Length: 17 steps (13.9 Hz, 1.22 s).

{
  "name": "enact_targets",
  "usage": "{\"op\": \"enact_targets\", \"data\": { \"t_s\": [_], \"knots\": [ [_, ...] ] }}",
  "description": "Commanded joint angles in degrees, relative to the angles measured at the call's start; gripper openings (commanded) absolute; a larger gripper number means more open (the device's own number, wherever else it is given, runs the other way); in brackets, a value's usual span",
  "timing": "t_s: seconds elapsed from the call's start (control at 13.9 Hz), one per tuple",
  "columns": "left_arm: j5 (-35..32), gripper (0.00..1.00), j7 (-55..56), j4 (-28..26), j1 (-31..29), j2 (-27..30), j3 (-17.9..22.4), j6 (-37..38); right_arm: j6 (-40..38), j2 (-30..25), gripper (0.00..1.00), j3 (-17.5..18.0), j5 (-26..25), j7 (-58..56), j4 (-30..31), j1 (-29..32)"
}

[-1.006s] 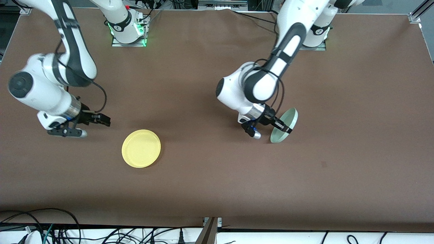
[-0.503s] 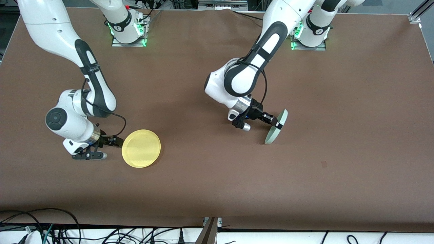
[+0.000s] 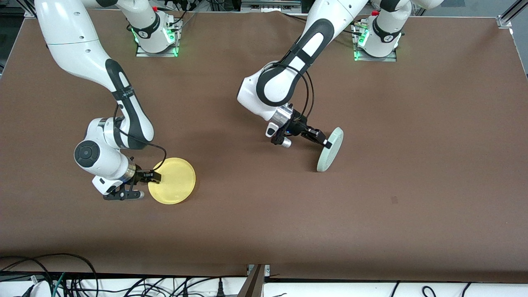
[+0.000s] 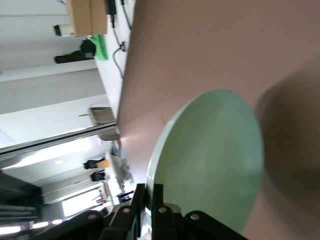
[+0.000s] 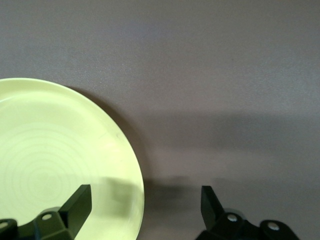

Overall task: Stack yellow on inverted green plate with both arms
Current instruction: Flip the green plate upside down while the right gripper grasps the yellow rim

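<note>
Broadly, we see the brown table [image 3: 433, 123] filling the frame. Lower left, the yellow plate [image 3: 175, 183] lies flat (right gripper [image 3: 145, 184] spread wide at its rim). Right of centre, the left gripper [image 3: 326, 142] pinches the green plate [image 3: 330, 150], tilted on edge.

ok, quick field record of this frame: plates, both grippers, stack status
yellow plate: flat on the table, toward the right arm's end
green plate: tipped up on edge, lower rim clear of the table
left gripper: fingers on the green plate's upper rim
right gripper: open, low at the yellow plate's edge, one finger over the rim, nothing gripped
stack: not yet done, plates apart
</note>
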<state>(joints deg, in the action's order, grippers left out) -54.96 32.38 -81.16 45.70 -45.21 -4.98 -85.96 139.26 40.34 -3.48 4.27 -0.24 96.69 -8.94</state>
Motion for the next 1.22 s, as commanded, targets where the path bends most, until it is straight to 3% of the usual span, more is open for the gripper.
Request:
{"op": "enact_targets", "data": {
  "t_s": [0.0,0.22,0.36,0.43,0.65,0.86,1.01,1.15],
  "knots": [
    [12.8,1.00,0.8,5.5,-1.3,-3.3,-0.2,-7.2,-0.4,0.8,0.63,0.0,0.9,1.5,-1.1,0.0],
    [24.9,1.00,0.8,7.9,-3.0,-3.0,-0.3,-15.1,-0.3,1.5,0.34,0.0,0.9,3.0,-1.1,0.0],
    [33.6,1.00,0.8,8.3,-4.5,-2.5,-0.3,-22.3,-0.2,1.5,0.07,0.0,1.4,4.8,-1.1,0.0],
    [37.1,1.00,0.8,8.3,-5.1,-2.5,-0.3,-25.5,0.2,1.7,0.00,0.0,1.8,5.9,-1.1,-0.2],
    [44.3,1.00,0.7,6.9,-7.5,-3.0,-0.3,-33.6,0.9,1.6,0.00,0.0,1.8,9.9,-1.4,-1.0],
    [50.9,1.00,0.6,6.5,-9.6,-2.7,-0.3,-35.2,0.6,1.1,0.00,0.2,1.9,14.7,-3.5,-1.1],
    [52.3,1.00,0.8,6.5,-11.8,0.0,-0.3,-34.1,1.0,0.6,0.00,2.5,2.0,18.4,-4.4,-0.8],
    [51.5,1.00,1.5,7.1,-12.2,3.7,0.9,-24.3,0.6,-0.4,0.00,3.4,3.0,22.4,-6.2,-1.0]
  ]
}}
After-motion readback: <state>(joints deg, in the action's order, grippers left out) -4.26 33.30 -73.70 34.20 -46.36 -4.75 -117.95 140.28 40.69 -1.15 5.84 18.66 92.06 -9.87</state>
